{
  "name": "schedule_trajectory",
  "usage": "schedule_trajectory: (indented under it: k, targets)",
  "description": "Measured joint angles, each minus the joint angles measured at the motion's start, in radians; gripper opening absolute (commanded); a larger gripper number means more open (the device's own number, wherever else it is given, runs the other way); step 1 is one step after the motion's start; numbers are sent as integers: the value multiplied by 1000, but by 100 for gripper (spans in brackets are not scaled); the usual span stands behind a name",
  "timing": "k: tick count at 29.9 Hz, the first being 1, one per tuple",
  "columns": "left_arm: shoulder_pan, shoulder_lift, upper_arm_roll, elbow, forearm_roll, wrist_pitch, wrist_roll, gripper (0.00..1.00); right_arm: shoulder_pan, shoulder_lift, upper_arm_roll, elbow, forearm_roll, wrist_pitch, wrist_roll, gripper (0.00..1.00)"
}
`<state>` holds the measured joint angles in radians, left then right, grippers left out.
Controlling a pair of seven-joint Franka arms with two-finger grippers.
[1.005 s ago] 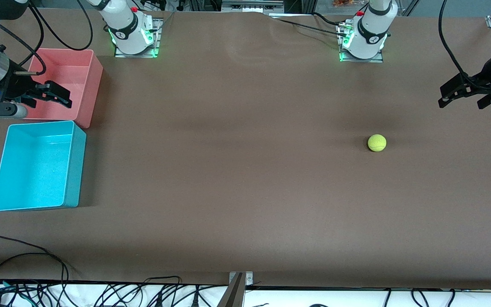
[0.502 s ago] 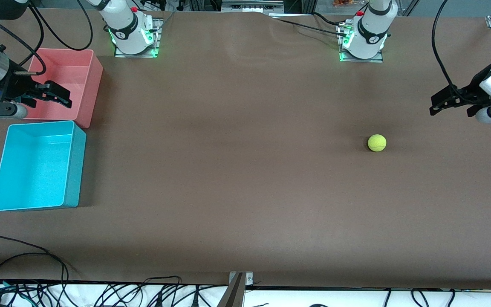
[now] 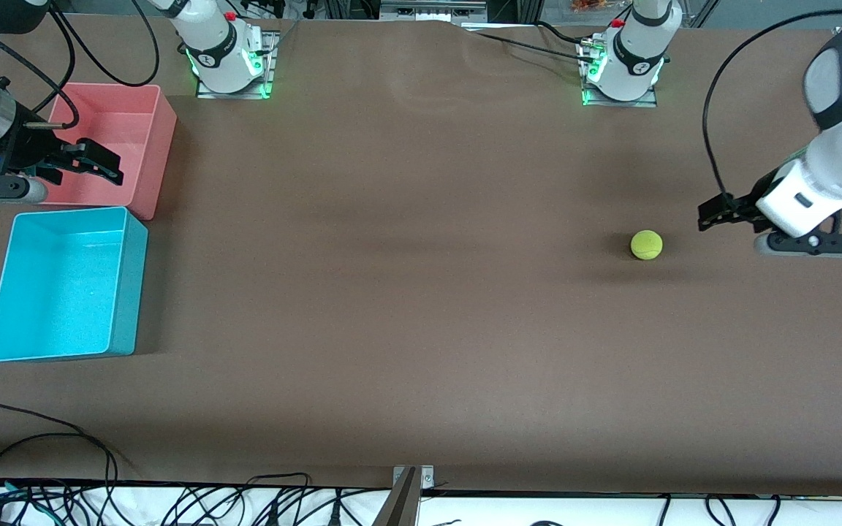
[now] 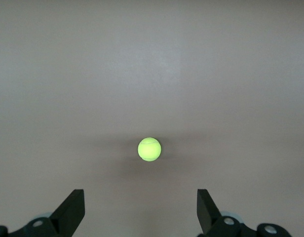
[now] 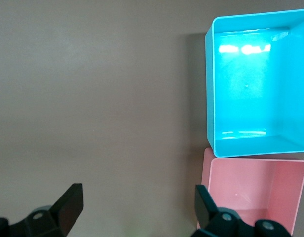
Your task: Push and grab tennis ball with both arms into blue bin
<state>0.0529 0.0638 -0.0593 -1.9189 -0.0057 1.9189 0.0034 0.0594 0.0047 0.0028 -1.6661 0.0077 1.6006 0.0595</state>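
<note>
The tennis ball point(image 3: 646, 245) lies alone on the brown table toward the left arm's end. It also shows in the left wrist view point(image 4: 149, 149), ahead of the fingers and centred between them. My left gripper point(image 3: 713, 214) hangs well above the table beside the ball, toward the left arm's end, open and empty point(image 4: 139, 197). The blue bin point(image 3: 129, 292) stands empty at the right arm's end and shows in the right wrist view point(image 5: 250, 84). My right gripper point(image 3: 103, 164) waits over the pink bin's edge, open and empty point(image 5: 137, 197).
A pink-red bin point(image 3: 150, 131) stands right beside the blue bin, farther from the front camera; it also shows in the right wrist view point(image 5: 250, 192). Cables point(image 3: 63, 438) lie along the table's front edge. Both arm bases point(image 3: 227, 58) stand at the table's back edge.
My left arm has swung down and inward from the table's end, bringing its gripper close to the ball. The ball and the right arm have not moved.
</note>
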Motion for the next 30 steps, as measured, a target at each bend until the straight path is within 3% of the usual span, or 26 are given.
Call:
schedule_trajectory:
  k: [15, 28, 30]
  targets:
    - [1, 33, 13, -231, 0, 263, 0, 100, 0, 0, 0, 0, 0, 0, 0, 100]
    - [2, 135, 18, -304, 0, 410, 6, 100, 0, 0, 0, 0, 0, 0, 0, 100]
    - [2, 147, 18, -318, 0, 433, 39, 95, 0, 0, 0, 0, 0, 0, 0, 100]
